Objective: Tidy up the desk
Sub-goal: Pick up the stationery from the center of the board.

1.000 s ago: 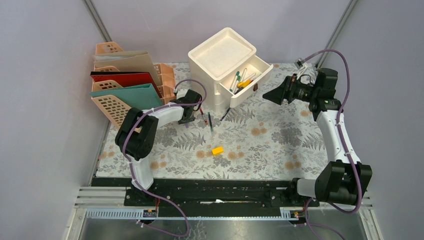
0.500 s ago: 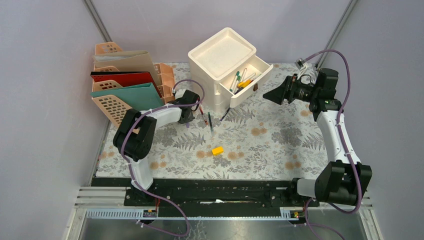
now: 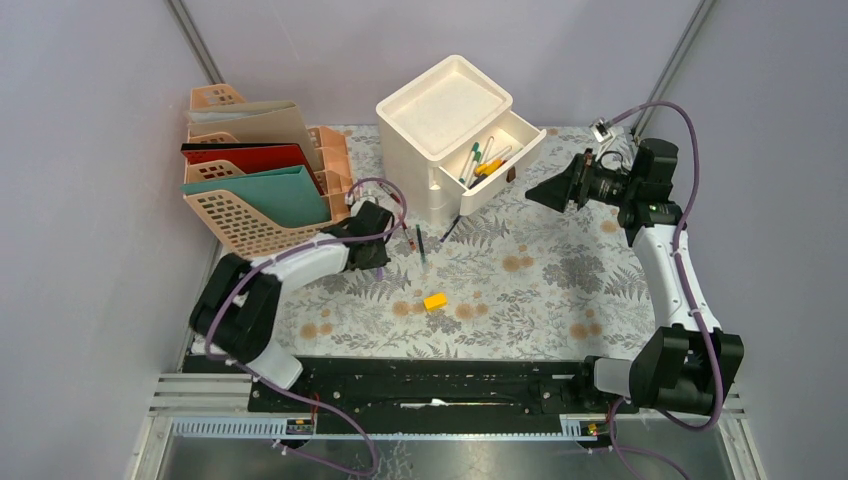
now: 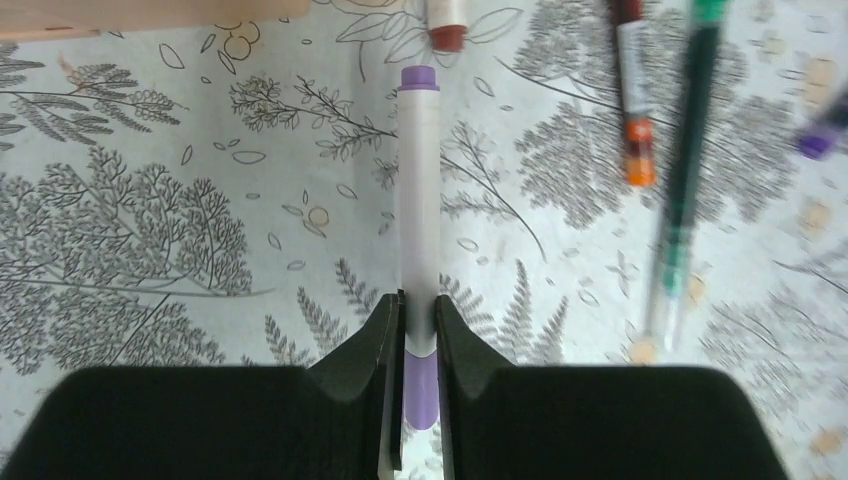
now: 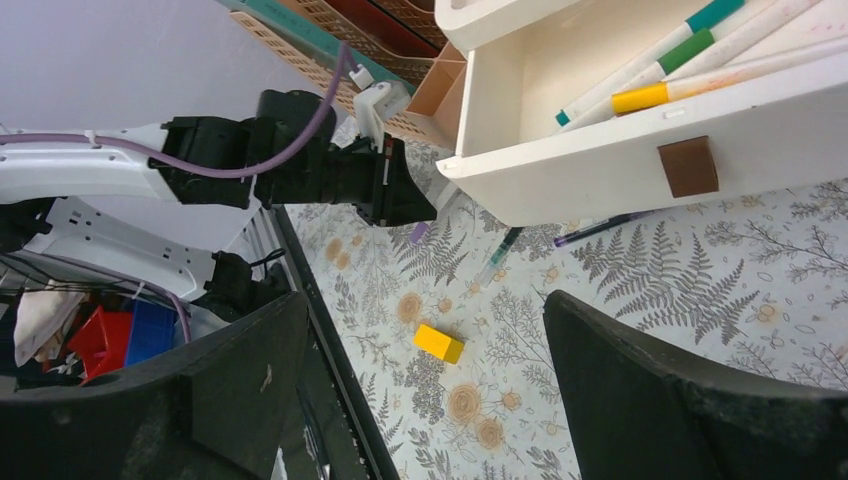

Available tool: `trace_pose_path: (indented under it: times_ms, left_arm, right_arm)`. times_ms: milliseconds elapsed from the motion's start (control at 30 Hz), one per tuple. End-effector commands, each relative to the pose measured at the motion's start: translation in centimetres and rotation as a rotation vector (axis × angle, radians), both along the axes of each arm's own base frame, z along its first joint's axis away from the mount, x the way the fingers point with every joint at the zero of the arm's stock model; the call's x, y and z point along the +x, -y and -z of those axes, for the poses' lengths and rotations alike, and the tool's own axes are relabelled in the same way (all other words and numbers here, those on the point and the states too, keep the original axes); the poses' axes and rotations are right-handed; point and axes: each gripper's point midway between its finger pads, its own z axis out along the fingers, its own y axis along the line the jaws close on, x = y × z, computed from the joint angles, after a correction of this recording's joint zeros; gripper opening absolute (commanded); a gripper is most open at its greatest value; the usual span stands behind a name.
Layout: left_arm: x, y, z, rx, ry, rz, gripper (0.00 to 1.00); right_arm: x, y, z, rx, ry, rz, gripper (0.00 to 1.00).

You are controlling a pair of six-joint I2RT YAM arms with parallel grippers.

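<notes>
The desk [image 3: 560, 270] is covered in pale cloth printed with ferns and flowers. My left gripper [image 4: 420, 310] is shut on the purple end of a white marker [image 4: 420, 200], which points away from me towards the peach organiser. I cannot tell whether the marker is off the cloth. From above, the left gripper [image 3: 378, 250] sits low beside the organiser. My right gripper [image 3: 545, 192] hangs open and empty in the air, right of the open drawer [image 3: 500, 160]. Between its fingers in the right wrist view I see a yellow block [image 5: 438, 343] lying on the cloth.
A white drawer unit [image 3: 450, 130] stands at the back, its drawer holding several pens. A red pen [image 4: 630, 90], a green pen [image 4: 685, 170] and a purple-tipped pen [image 4: 825, 135] lie loose right of the marker. The peach file organiser [image 3: 250, 215] with folders fills the back left.
My left arm's elbow has swung down and to the left, and its gripper has drawn slightly nearer. The right arm has barely moved.
</notes>
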Motion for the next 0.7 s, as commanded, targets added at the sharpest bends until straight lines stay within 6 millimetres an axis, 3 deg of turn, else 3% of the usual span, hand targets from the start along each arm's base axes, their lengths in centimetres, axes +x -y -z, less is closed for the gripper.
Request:
trace_pose_path:
  times_ms: [0,233,433,667]
  left_arm:
    - [0.4,1.5,-5.1,-0.122,0.158,0.08,0.0]
    - [-0.6,2.8,-10.9,-0.292,0.362,0.172,0.0]
    - [-1.7,4.6,-18.7,-0.476,0.619,0.302,0.0]
    - [-2.7,8.0,-26.2,-0.675,0.752,0.459,0.0]
  right_arm:
    - [-1.6,-0.5,-1.9,0.029,0.071,-0.064,0.95]
    - [-3.5,-1.6,-2.2,0.065,0.054,-0.168,0.94]
    - [-5.2,-4.2,-3.3,0.072,0.081,-0.29,0.94]
    - [-7.1,-7.9,-4.9,0.061,0.131,-0.425,0.95]
